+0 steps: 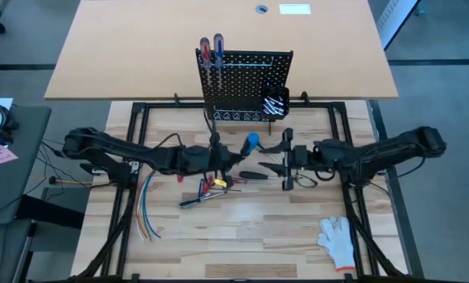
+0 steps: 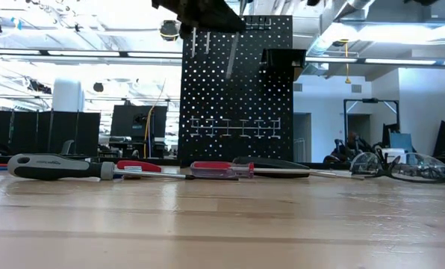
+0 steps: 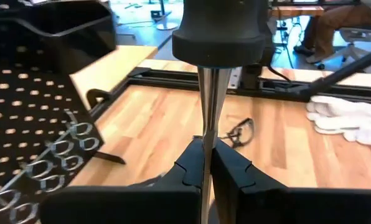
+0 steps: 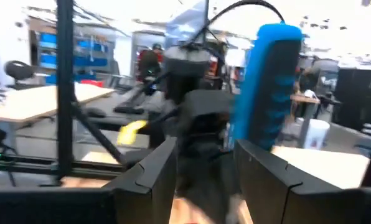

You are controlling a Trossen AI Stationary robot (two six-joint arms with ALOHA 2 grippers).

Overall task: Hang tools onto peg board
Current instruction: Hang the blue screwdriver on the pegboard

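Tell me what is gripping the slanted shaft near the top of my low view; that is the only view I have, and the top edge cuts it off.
Observer: The left pincer is shut on that shaft. It belongs to a dark-handled screwdriver, and the handle sits above the fingers.
Operator: Name the two tools hanging left of it; I only see the shafts.
Observer: In the high view, a red-handled screwdriver and a blue-handled screwdriver stand side by side at the top left of the peg board.
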